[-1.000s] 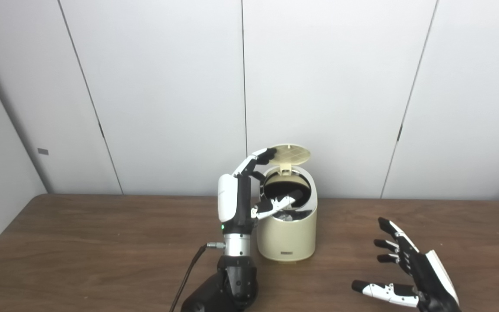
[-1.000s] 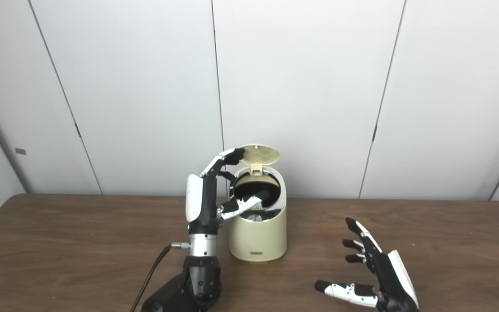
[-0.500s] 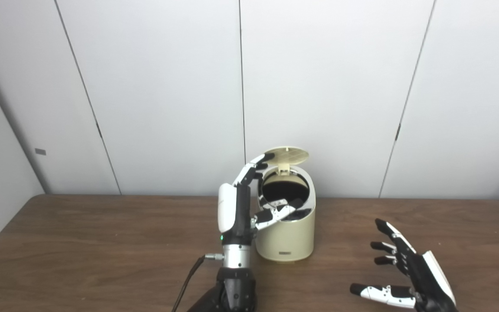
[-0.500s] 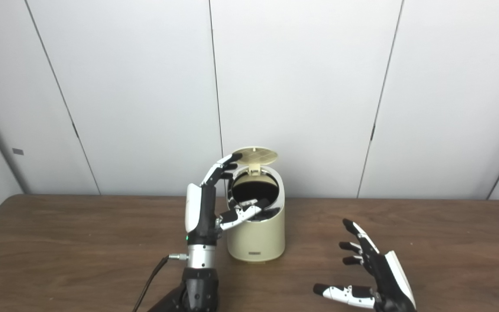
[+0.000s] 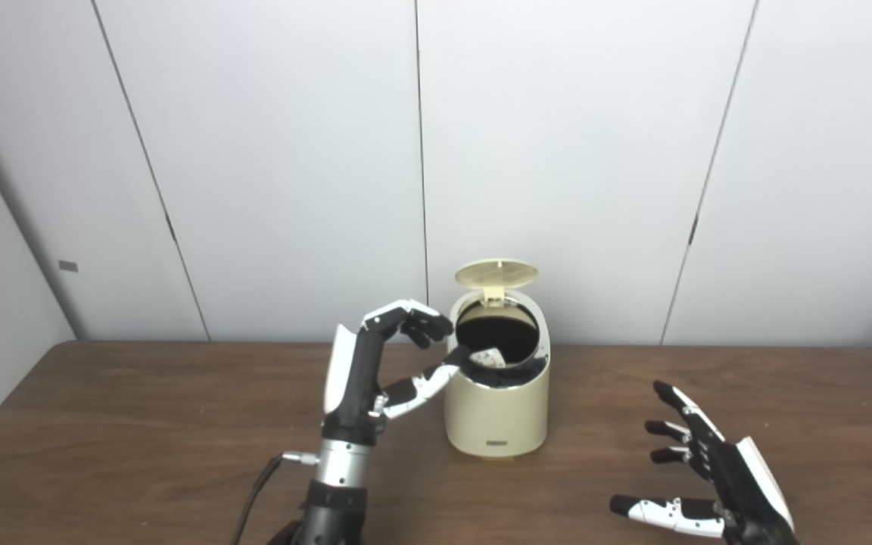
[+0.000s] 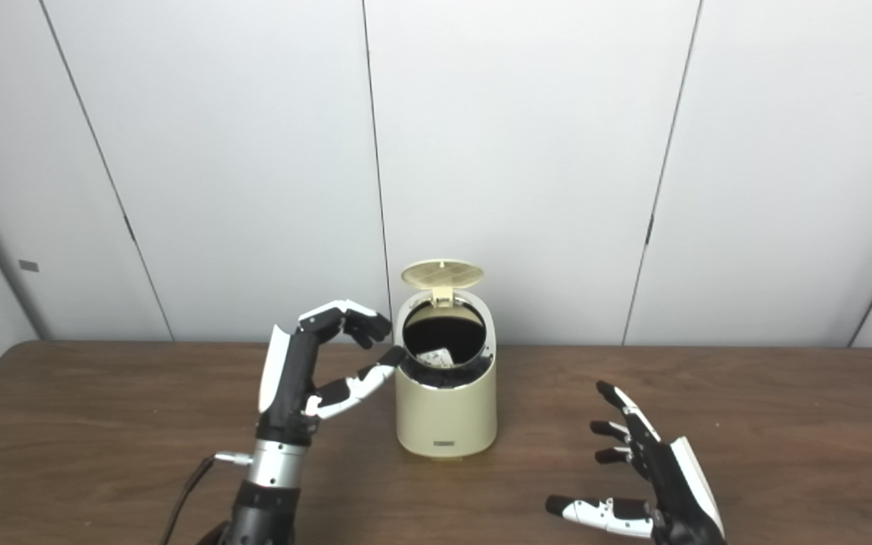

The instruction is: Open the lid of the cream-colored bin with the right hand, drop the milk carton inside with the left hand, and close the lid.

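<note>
Carton (image 5: 490,356) lies now inside the cream bin (image 5: 495,412). My left hand (image 5: 387,363) has pulled back to the left, fingers released and empty. Lid (image 5: 496,272) stands open; my right hand (image 5: 708,477) waits spread over the tabletop (image 5: 141,424), so closing remains.

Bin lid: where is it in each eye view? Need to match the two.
Left eye view: the lid stands open just right of picture centre, above the bin's mouth.
Right eye view: the lid sits at about picture centre, same height.
Shared landmark: the wall seam running down just left of the cream-colored bin.
</note>
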Tool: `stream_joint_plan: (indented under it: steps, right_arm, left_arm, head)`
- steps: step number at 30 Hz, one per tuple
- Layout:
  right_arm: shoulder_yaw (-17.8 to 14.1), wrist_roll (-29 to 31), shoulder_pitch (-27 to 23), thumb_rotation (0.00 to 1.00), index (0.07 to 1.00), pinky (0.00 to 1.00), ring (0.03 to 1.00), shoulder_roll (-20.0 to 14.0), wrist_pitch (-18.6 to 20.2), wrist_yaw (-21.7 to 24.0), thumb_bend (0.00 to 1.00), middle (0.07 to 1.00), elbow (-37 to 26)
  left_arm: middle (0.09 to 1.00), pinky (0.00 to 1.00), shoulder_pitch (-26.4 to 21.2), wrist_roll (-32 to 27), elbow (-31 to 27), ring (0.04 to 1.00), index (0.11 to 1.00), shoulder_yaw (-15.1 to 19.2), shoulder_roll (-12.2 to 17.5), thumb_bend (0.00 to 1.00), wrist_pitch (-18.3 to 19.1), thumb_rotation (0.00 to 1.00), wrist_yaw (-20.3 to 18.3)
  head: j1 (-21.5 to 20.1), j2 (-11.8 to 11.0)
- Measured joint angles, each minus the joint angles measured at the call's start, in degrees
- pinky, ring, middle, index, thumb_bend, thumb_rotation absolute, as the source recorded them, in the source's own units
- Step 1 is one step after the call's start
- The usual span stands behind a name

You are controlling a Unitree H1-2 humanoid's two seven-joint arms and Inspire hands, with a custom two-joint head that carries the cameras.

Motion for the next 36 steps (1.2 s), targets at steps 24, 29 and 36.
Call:
stream_joint_plan:
  steps: [24,29,36]
  right_arm:
    - [-0.31,2.08,-0.75,0.08,0.913,0.67,0.827,-0.36,-0.02,2.22,0.7,0.943,-0.18]
    - [-0.36,2.54,-1.64,0.07,0.914,0.68,0.826,-0.38,-0.01,2.69,0.69,0.938,-0.18]
    - [-0.24,1.53,-3.34,0.24,0.906,0.72,0.807,-0.38,0.01,2.65,0.71,0.91,-0.17]
  left_arm:
    - [0.825,0.61,15.97,-27.02,-17.78,0.743,0.859,22.52,6.8,0.84,24.97,0.31,-39.93]
    - [0.793,0.53,17.84,-26.8,-18.64,0.684,0.84,25.02,5.48,0.78,25.86,0.28,-40.46]
    - [0.744,0.51,20.05,-20.2,-15.2,0.639,0.781,25.74,4.17,0.74,21.86,0.28,-41.0]
  head:
    - [0.62,0.62]
    - [0.44,0.62]
    - [-0.61,0.53]
